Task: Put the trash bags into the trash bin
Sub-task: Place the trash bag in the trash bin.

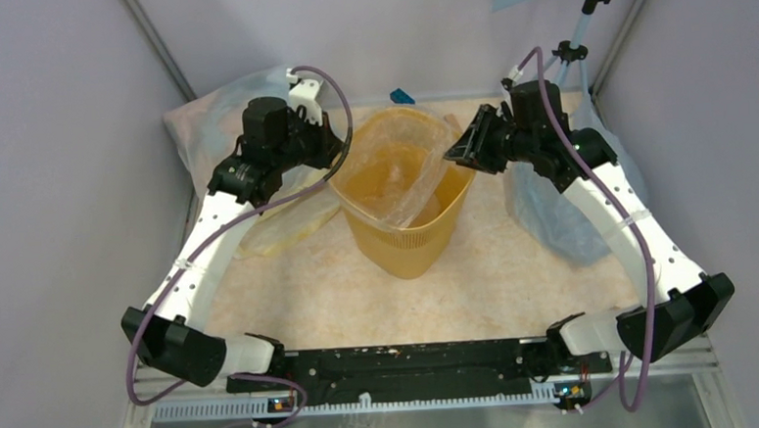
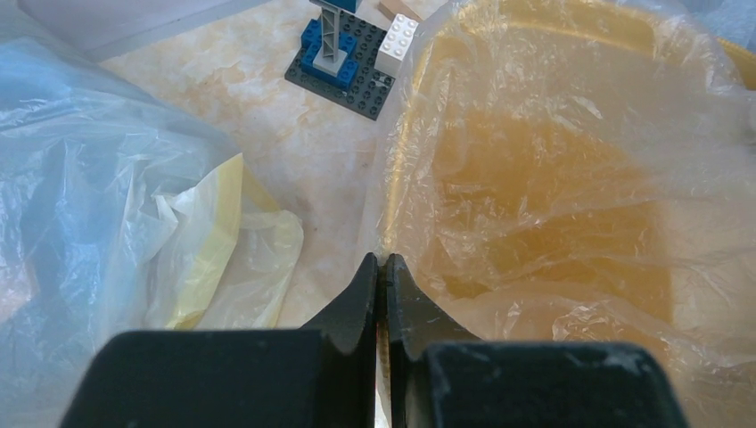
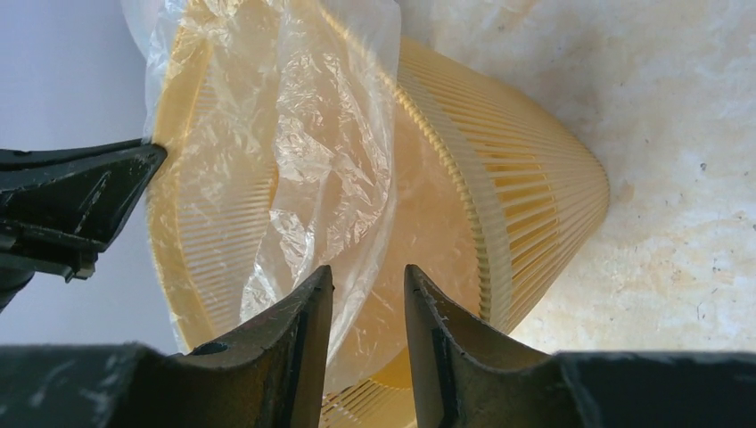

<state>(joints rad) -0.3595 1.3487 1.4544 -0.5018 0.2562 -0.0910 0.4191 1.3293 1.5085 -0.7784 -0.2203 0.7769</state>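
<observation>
Showed thin clear trash bag [image 1: 408, 168] draped over and sagging into yellow trash bin [image 1: 407, 247], upright mid-table between both arms. Had left gripper [image 2: 379, 263] pinched tight on bag's edge at bin's left rim. Had right gripper [image 3: 367, 285] at right rim, jaws parted.

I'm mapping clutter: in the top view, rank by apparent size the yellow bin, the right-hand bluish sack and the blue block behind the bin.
Trash bin and bluish sack: about alike; the right arm hides part of the sack, so no ranking.
Blue block: smallest by far.
</observation>
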